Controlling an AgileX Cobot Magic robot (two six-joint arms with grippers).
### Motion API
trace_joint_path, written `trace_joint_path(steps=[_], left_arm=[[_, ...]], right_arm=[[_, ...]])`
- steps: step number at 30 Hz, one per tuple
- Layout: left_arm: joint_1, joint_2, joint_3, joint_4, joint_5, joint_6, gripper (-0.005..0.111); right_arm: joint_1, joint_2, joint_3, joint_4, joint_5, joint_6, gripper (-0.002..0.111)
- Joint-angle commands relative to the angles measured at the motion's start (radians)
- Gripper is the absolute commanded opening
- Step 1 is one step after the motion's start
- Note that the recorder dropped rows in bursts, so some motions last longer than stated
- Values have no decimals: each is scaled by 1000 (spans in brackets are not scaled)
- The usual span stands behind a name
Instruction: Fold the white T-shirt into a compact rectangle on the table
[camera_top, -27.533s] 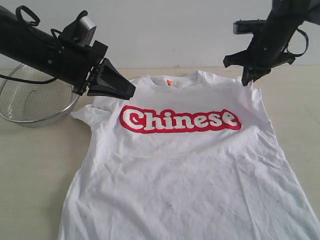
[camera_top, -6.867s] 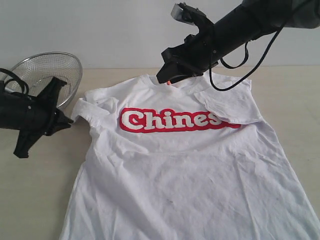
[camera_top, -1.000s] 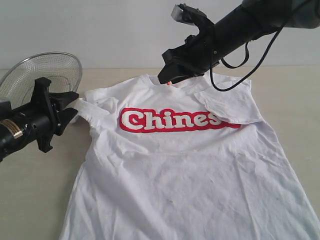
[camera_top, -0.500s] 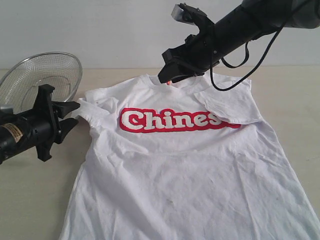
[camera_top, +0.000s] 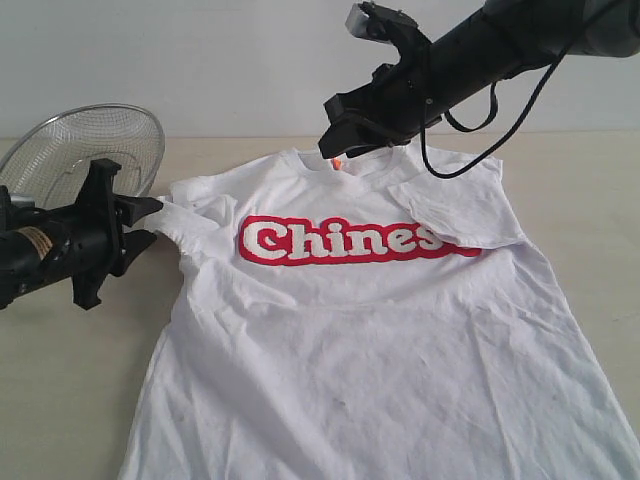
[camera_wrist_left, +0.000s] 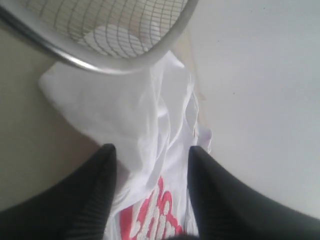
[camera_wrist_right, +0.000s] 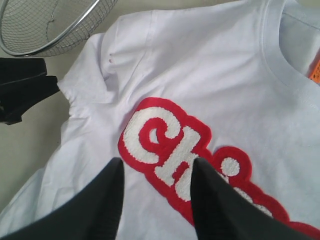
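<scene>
Shirt: a white shirt (camera_top: 380, 330) lies chest up and wrinkled, its lower part nearest me and running out of view at the bottom edge.
Table: a pale beige table (camera_top: 70, 400), bare on the right arm's side of the cloth.
Lettering: white letters on red (camera_top: 340, 240) run across the chest; the last letter is covered.
Folded sleeve: on the right arm's side the sleeve (camera_top: 455, 210) is turned in over the chest, lying on the end of the word.
Other sleeve: on the left arm's side the bunched sleeve (camera_top: 185, 215) sticks out toward the arm.
Left gripper: the left gripper (camera_top: 150, 222) sits low by the table at that sleeve's edge, fingers partly apart with loose cloth between them – not pinched shut, as far as I can see.
Collar: farther back, with a small orange tag (camera_top: 339, 163) inside it.
Right gripper: the right gripper (camera_top: 335, 150) hovers over the collar – fingers spread, nothing in them.
Bowl: a wire-mesh bowl (camera_top: 60, 150) stands tilted behind the left arm, near the bunched sleeve.
</scene>
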Motion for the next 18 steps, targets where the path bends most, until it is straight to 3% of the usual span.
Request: trace_joint_path(steps=[1, 18], left_arm=[[-2, -11, -10, 18, 21, -33, 43], [-2, -11, -10, 16, 83, -37, 43]], right_arm=[[0, -5, -6, 1, -8, -3, 39], [0, -5, -6, 1, -9, -3, 39]])
